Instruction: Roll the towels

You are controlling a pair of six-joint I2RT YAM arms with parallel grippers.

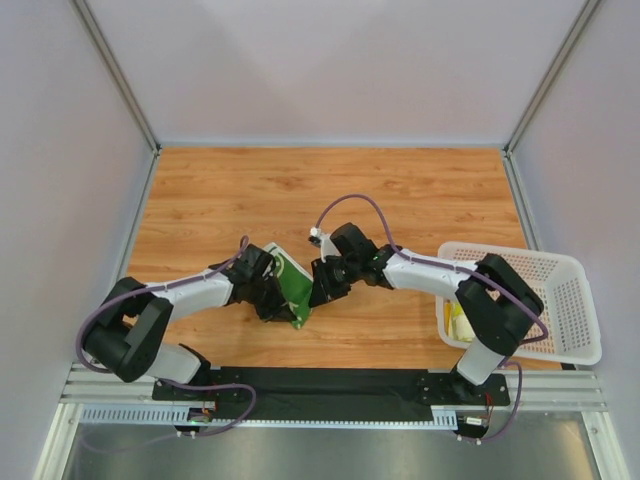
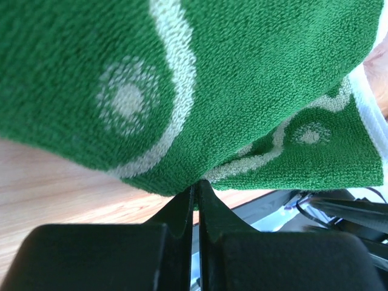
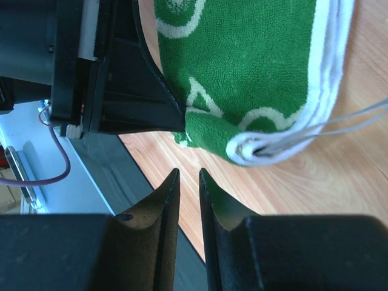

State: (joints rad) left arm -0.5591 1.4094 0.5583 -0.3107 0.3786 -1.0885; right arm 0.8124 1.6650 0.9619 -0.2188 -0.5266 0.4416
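While the left fingers pinch the green towel at a low fold, shut tight on the cloth, the right fingers stand just beside it, narrowed to a slim gap with nothing between them. The towel hangs bunched between the two arms, over the front middle of the surface; I cannot tell whether it touches the wood. Its white-hemmed edge shows several layers stacked together, so the rolling looks begun but loose. The yellow towel lies in the basket at the right, not yet handled.

To do this step well, I judge that the right fingers should spread wider before they take the layered hem, since a slim gap would only push the cloth away. They should catch all the layers at once, pull lightly against the left pinch to keep the cloth taut, then lay it down so that the roll turns against the wood without sagging.

The surface is bare wood grain. Pale walls close it on three sides, with metal posts in the far corners and a dark rail under the arm bases.
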